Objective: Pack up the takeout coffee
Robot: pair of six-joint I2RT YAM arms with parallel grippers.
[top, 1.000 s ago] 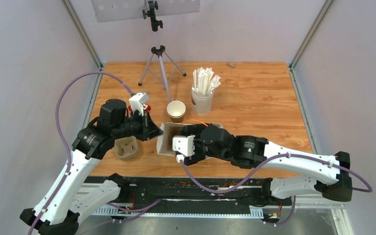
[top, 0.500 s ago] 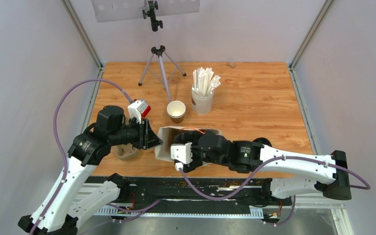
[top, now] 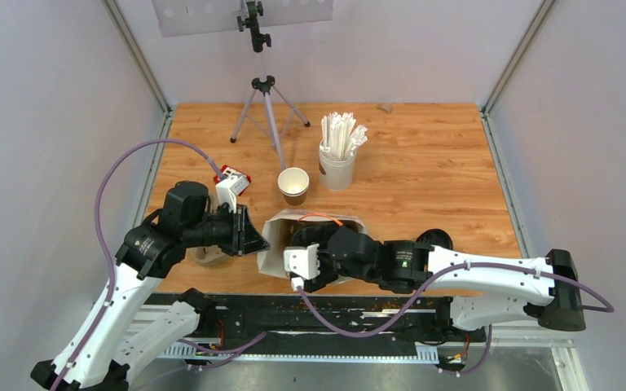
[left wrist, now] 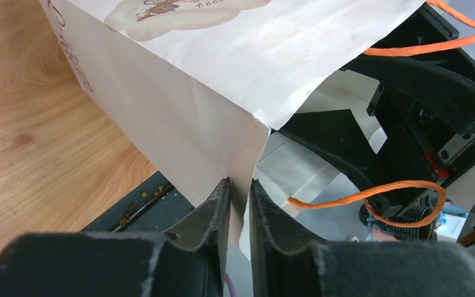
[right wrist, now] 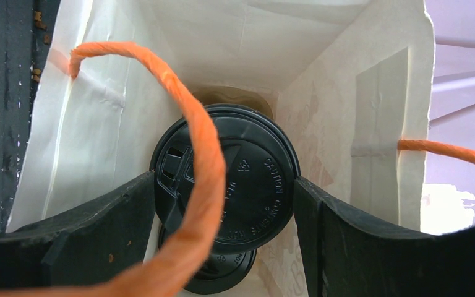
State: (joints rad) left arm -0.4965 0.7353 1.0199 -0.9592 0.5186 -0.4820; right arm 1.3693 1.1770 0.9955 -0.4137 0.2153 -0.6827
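A white paper bag (top: 274, 241) with orange handles (right wrist: 205, 162) stands near the table's front edge. My left gripper (left wrist: 240, 192) is shut on the bag's rim at a corner fold (left wrist: 247, 154) and holds the mouth open. My right gripper (right wrist: 224, 199) is inside the bag, its fingers (right wrist: 105, 216) closed on both sides of a takeout coffee's black lid (right wrist: 247, 179). A second black lid (right wrist: 222, 277) shows just beneath it, deeper in the bag. In the top view my right gripper is hidden by the bag and wrist.
An open brown cup without lid (top: 293, 186) stands behind the bag. A white cup of wrapped straws (top: 337, 163) is to its right. A tripod (top: 263, 90) stands at the back. A pulp cup carrier (top: 205, 257) lies under my left arm. A black lid (top: 438, 239) lies by my right arm.
My left arm has drawn back toward the near edge with the bag's rim, and the bag has shifted with it. My right gripper has gone deeper into the bag.
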